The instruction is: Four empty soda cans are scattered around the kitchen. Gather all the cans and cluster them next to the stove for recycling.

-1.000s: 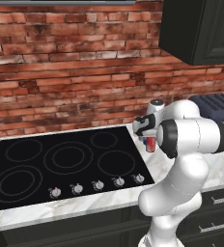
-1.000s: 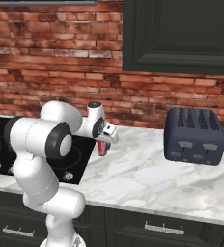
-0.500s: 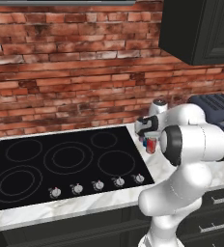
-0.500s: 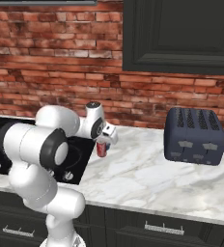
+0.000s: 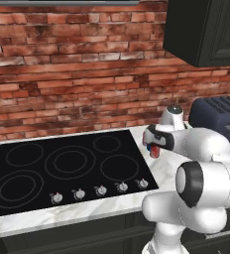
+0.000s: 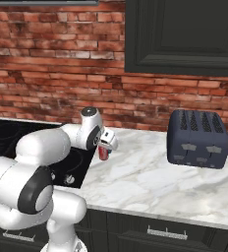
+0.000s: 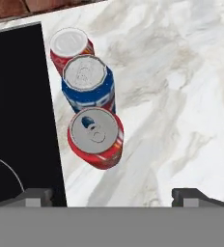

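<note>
Three upright cans stood in a row beside the stove edge, bare marble counter alongside; gripper fingers spread, holding nothing.

The white marble surface carries a flat black cooktop set into it, with three upright soda cans lined up just beside its edge below the hand: a red can nearest, a blue can touching it, another red can beyond. A dark toaster stands well apart.
</note>
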